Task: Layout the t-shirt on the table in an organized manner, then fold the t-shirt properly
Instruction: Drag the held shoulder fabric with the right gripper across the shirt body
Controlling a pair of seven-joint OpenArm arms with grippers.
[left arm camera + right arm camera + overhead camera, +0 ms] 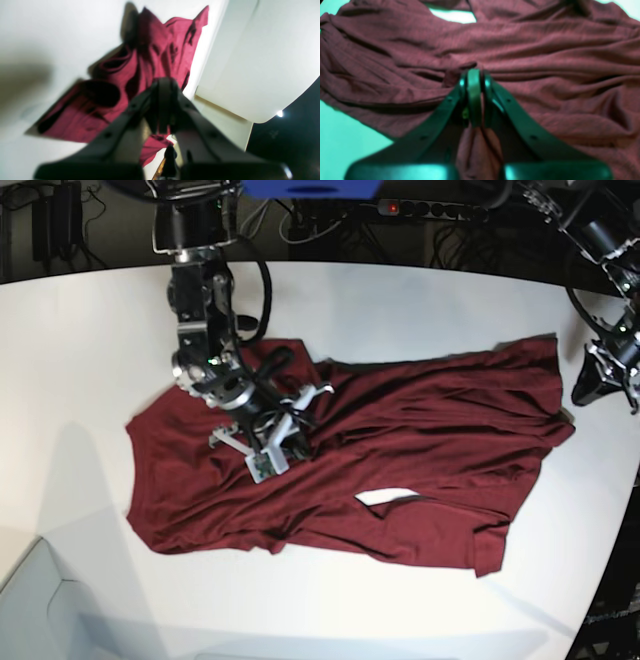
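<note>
The dark maroon t-shirt (430,440) lies spread but wrinkled across the white table (400,300), its long axis running left to right. My right gripper (285,425) is above the shirt's left half. In the right wrist view it (473,75) is shut on a pinch of the t-shirt (545,50), with folds running into the fingertips. My left gripper (582,395) is at the shirt's far right edge, near the table's rim. In the left wrist view it (163,83) is shut, with the t-shirt (160,50) bunching toward its tips and cloth showing under the fingers.
The table's curved edge (610,510) passes close beside the left gripper. Behind the table, cables and a power strip (420,208) lie in the dark. A pale grey surface (40,610) sits at the lower left corner.
</note>
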